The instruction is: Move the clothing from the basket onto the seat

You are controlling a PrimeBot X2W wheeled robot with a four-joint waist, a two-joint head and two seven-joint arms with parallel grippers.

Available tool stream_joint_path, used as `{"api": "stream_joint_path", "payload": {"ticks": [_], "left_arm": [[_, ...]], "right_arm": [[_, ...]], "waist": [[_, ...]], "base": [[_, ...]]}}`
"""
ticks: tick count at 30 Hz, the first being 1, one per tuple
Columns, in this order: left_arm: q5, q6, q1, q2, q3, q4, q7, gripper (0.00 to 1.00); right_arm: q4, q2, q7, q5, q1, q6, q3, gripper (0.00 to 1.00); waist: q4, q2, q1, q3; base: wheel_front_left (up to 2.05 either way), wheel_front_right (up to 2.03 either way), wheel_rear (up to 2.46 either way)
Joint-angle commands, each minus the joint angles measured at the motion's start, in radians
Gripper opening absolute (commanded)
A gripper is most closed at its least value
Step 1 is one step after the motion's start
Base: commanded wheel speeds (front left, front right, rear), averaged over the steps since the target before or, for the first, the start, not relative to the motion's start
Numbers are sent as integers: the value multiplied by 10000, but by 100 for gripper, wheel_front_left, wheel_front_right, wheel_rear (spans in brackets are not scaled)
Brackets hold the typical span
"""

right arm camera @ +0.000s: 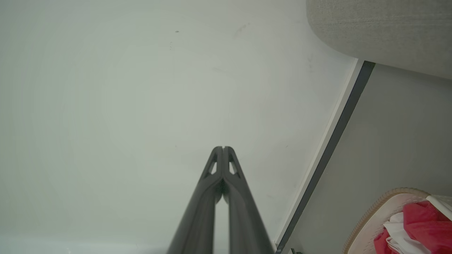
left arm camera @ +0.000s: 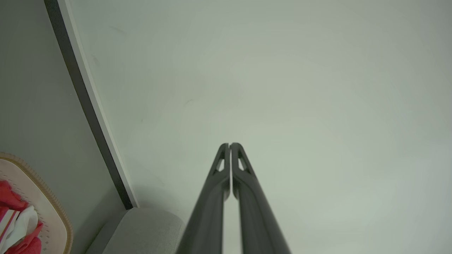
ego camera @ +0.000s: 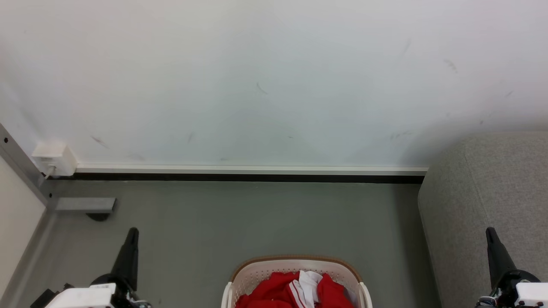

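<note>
The cream-white basket [ego camera: 257,273] with a brown rim stands on the floor at the bottom centre of the head view. Red clothing [ego camera: 274,288] with white panels and striped trim is heaped inside it. The basket [left arm camera: 49,208] and clothing [left arm camera: 9,199] also show at the left wrist view's lower left, and basket [right arm camera: 381,211] and clothing [right arm camera: 423,218] at the right wrist view's lower right. The grey seat [ego camera: 492,201] rises at the right. My left gripper [ego camera: 132,233] is left of the basket, shut and empty [left arm camera: 230,144]. My right gripper [ego camera: 489,232] is in front of the seat, shut and empty [right arm camera: 223,147].
A white wall [ego camera: 274,77] with a dark skirting strip [ego camera: 248,176] runs behind the basket. A white socket box [ego camera: 53,158] sits low at the left, beside a grey metal frame [ego camera: 25,171] and its foot [ego camera: 85,205]. Grey floor [ego camera: 257,218] lies between basket and wall.
</note>
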Motion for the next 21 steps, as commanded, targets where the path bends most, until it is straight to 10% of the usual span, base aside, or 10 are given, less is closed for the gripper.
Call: {"api": "stream_joint_path", "payload": {"ticks": [1, 21], "left_arm": [[-137, -48, -68, 29, 15, -24, 37, 0], [-137, -48, -68, 29, 17, -24, 35, 0]], "right_arm": [[-35, -59, 27, 21, -124, -23, -11, 0], [-35, -59, 27, 20, -125, -23, -11, 0]], "waist": [[0, -1, 0, 0], [0, -1, 0, 0]], "base": [[0, 0, 0], [0, 0, 0]]}}
